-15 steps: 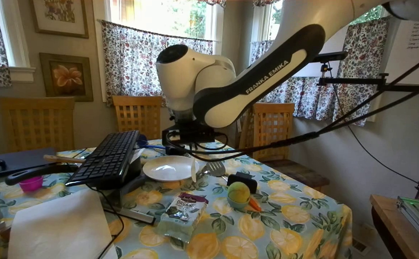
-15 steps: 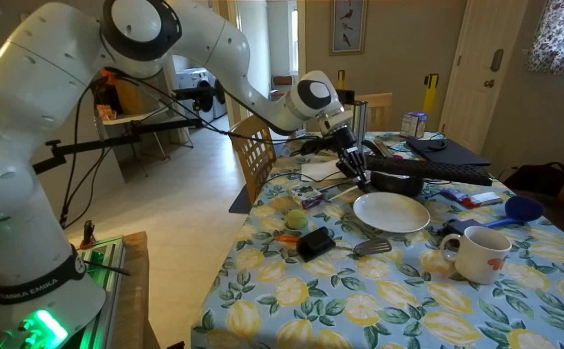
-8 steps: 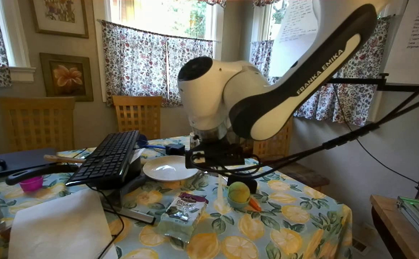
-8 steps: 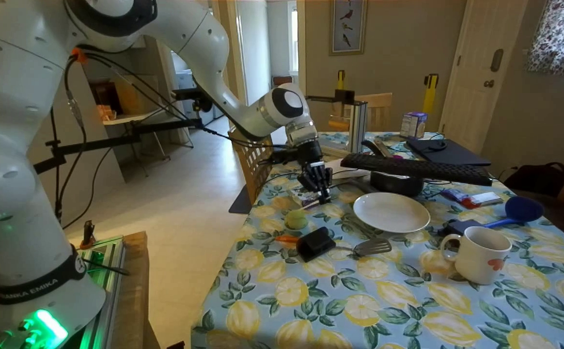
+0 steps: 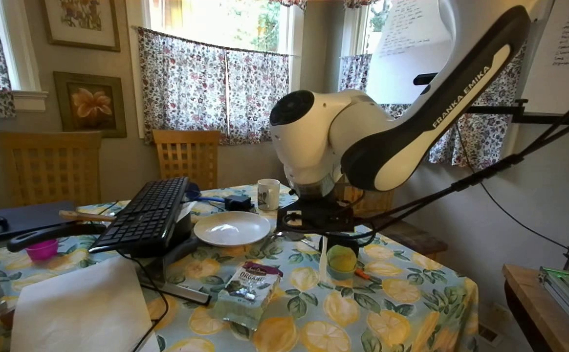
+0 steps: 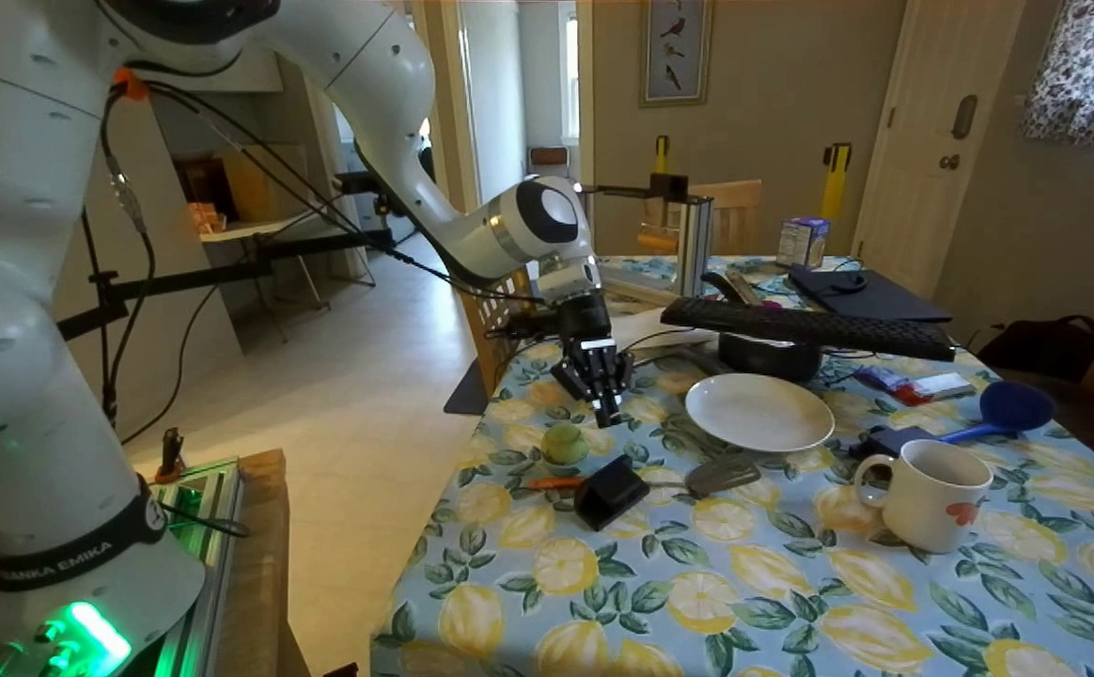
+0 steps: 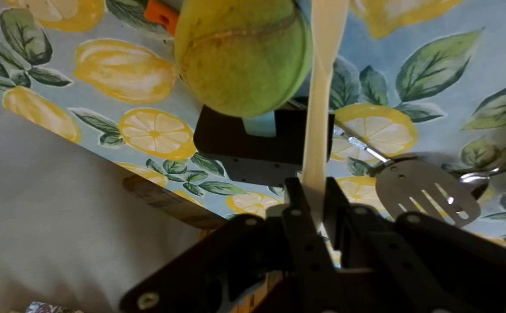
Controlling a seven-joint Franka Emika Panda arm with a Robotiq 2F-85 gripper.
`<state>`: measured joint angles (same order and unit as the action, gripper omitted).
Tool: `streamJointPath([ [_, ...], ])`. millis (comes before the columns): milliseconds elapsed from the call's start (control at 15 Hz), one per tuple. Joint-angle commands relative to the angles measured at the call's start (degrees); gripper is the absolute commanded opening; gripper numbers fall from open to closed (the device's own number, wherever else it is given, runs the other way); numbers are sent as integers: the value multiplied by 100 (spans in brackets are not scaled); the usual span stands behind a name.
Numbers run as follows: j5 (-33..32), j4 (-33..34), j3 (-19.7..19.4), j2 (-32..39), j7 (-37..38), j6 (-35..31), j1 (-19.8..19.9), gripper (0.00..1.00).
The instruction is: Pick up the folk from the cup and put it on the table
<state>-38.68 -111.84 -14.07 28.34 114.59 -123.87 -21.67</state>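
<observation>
My gripper (image 7: 314,191) is shut on a pale, slim utensil (image 7: 319,104), taken as the fork. The utensil runs out of the top of the wrist view and hangs down beside the ball in an exterior view (image 5: 323,259). No tines are clear. The gripper also shows low over the table in an exterior view (image 6: 609,417); the utensil is hard to make out there. The white cup (image 6: 928,503), with a handle and a red heart, stands upright, well apart from the gripper. The table (image 6: 697,649) has a pale blue cloth with lemons and leaves.
A yellow-green ball (image 7: 244,56) in a small teal bowl (image 5: 340,274), a black block (image 6: 611,492), an orange-handled tool (image 6: 552,483) and a slotted spatula (image 7: 427,191) lie close by. A white plate (image 6: 758,411), a snack bag (image 5: 249,293) and a keyboard (image 5: 142,215) stand further off.
The gripper has moved with the utensil away from the keyboard, past the plate, and lower. In the last half second the ball, bowl, black block and orange-handled tool have shifted slightly.
</observation>
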Motion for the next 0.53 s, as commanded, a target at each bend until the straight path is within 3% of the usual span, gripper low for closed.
streamJointPath([
  [0, -187, 94, 415, 16, 7, -95, 408, 4],
  [467, -508, 673, 801, -163, -456, -1213, 689, 4],
])
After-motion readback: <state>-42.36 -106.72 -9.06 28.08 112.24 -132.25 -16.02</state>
